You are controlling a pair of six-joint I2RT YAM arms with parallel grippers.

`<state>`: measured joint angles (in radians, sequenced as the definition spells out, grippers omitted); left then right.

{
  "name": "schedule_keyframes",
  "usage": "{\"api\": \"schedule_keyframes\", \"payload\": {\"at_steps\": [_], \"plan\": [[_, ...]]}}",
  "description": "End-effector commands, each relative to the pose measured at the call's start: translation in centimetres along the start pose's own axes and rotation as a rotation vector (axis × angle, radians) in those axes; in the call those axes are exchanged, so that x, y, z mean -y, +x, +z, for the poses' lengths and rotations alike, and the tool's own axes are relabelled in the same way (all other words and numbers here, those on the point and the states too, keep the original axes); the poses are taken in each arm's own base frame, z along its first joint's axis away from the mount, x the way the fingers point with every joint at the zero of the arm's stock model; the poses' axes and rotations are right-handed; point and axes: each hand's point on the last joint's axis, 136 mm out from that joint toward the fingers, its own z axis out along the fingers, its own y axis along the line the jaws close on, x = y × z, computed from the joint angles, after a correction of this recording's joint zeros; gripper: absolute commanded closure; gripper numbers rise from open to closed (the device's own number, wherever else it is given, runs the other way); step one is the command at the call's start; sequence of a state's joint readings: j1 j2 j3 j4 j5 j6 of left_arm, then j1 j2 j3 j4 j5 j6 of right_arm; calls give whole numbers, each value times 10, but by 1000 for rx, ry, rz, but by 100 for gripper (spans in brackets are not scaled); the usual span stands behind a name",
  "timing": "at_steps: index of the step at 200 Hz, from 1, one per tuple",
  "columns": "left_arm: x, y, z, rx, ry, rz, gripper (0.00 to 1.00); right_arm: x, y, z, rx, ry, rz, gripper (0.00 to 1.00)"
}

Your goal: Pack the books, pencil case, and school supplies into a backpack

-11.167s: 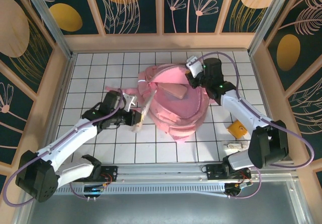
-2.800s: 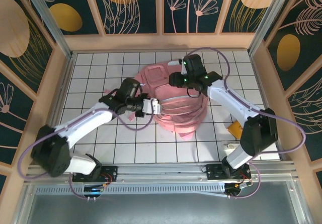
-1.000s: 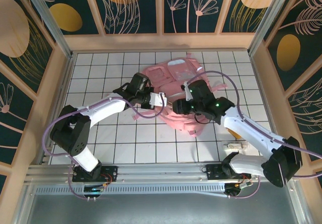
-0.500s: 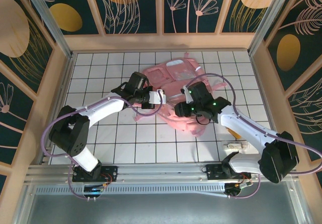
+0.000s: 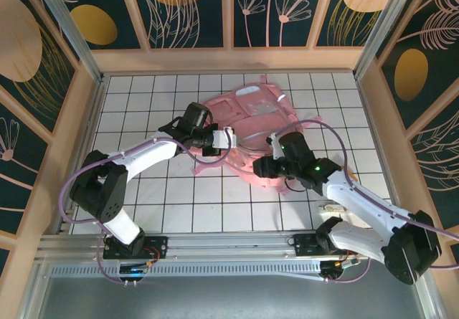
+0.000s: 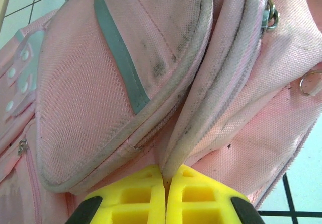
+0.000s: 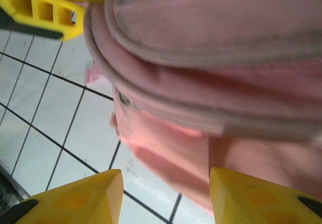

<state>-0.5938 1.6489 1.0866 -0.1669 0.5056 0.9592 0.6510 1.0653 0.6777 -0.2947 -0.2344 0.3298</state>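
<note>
Pink backpack (image 5: 252,118) seam in left hand (image 6: 165,182)

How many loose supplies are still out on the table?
2: a small whitish item at the near right, and an orange item mostly hidden under the right arm. Others may be hidden under that arm or under the backpack.
</note>
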Motion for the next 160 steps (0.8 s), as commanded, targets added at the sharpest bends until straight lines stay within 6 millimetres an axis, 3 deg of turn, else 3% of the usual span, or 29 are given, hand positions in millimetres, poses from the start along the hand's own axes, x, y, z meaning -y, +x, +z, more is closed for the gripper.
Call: {"api": "schedule_keyframes", "payload": {"at_steps": [1,22,66,94,125,160], "plan": [[1,-30,-7,118,62,-20,100,-14,-37,2,103,-58,-38,47],[4,-30,-7,125,76,-27,100,-10,-48,1,113,-63,-56,46],[4,-34,-9,143,68,-44,100,-5,-36,7,51,-105,-87,39],[4,-37,-9,164,70,-63,100,-5,-37,10,45,-152,-116,41],[3,-36,-7,163,73,-82,100,-15,-40,9,50,-199,-135,51],[7,-30,-6,143,75,-85,100,-8,-41,9,55,-159,-126,75]]}}
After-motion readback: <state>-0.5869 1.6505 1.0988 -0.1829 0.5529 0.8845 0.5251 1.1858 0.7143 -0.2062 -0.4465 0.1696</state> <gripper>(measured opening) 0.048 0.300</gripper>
